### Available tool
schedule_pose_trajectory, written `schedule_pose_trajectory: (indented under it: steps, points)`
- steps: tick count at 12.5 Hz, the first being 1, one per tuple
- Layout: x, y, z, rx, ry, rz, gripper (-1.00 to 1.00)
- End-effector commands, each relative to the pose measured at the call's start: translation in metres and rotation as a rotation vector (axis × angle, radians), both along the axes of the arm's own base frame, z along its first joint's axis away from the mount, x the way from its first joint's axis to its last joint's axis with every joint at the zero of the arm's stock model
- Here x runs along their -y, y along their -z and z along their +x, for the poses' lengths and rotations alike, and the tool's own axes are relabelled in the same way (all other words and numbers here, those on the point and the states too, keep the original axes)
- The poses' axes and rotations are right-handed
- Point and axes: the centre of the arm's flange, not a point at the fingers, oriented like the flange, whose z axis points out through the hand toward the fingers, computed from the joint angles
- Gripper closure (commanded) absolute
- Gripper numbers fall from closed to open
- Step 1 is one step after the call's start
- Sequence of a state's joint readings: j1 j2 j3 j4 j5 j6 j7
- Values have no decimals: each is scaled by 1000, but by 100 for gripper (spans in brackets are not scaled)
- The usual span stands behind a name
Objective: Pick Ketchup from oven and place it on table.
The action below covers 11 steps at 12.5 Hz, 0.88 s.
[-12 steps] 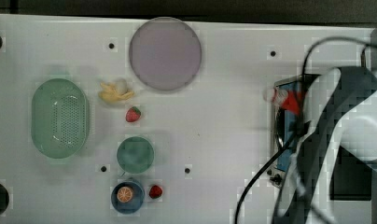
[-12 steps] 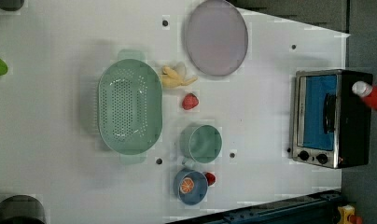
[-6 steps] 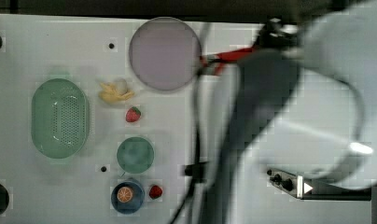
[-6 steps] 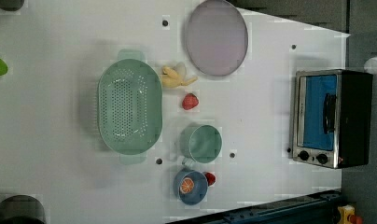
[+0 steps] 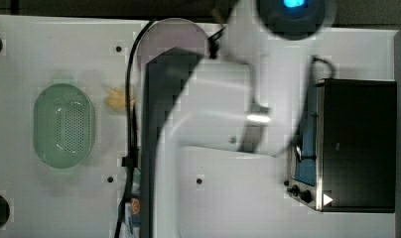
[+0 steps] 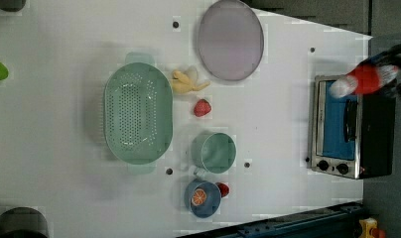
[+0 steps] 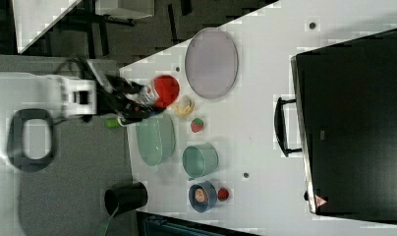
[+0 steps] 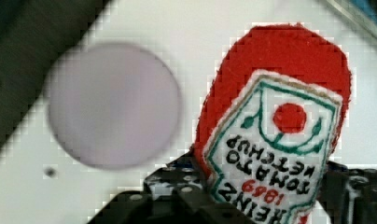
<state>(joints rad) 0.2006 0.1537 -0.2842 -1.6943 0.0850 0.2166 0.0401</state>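
the gripper (image 7: 135,103) is clamped on the ketchup (image 8: 280,140), holding it in the air. in the left view the bottle (image 6: 367,79) hangs over the oven's (image 6: 347,129) upper edge, probably clear of it, above the table (image 6: 64,188). the lilac plate (image 8: 112,105) lies just beside the bottle in the wrist view.

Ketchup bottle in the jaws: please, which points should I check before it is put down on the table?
1. Ketchup gripped between the jaws: ok.
2. Ketchup away from the oven: ok.
3. Bare table between the plate and the oven for landing: ok.
4. Height of the bottle above the table: cannot tell.
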Motion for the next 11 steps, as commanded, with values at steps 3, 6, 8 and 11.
schedule_pose_trajectory:
  steps: [3,6,8,11]
  points:
    - [-38,74,-17,-54,-64,-15,-27]
    - [-31,136,-37,-76,-50,-21,-27]
    - [-27,176,-53,-109,-41,-28,-27]
    - [-20,233,-62,-121,-30,-53,-27]
